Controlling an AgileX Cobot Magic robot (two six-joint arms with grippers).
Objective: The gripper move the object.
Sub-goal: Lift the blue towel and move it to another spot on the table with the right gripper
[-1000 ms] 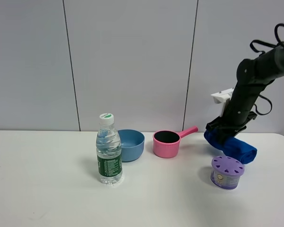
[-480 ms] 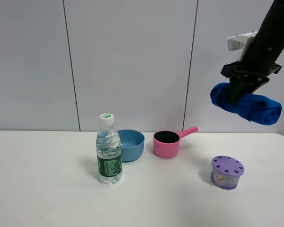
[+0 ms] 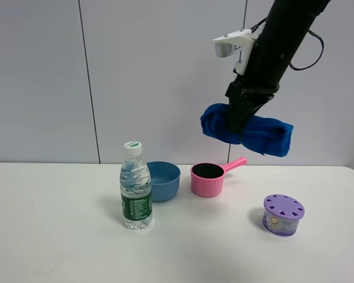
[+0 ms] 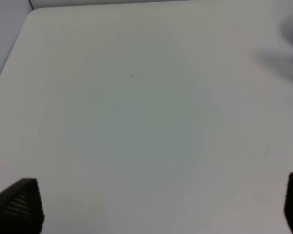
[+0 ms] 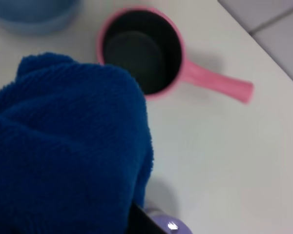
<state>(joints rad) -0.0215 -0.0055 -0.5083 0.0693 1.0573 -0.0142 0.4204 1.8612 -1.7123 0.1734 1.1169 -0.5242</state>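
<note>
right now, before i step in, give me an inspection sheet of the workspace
surface: white table, looks dry with no spills seen
job's things: blue towel held in the air, roughly over the pink pot
clutter: water bottle upright with its cap on; blue bowl just behind it; purple vented container standing apart on the right side
grippers: right gripper shut on the towel; left gripper open over bare table, holding nothing
cables: black cable looping beside the right arm, clear of the table
surroundings: grey panelled wall behind; nothing else seen
</note>
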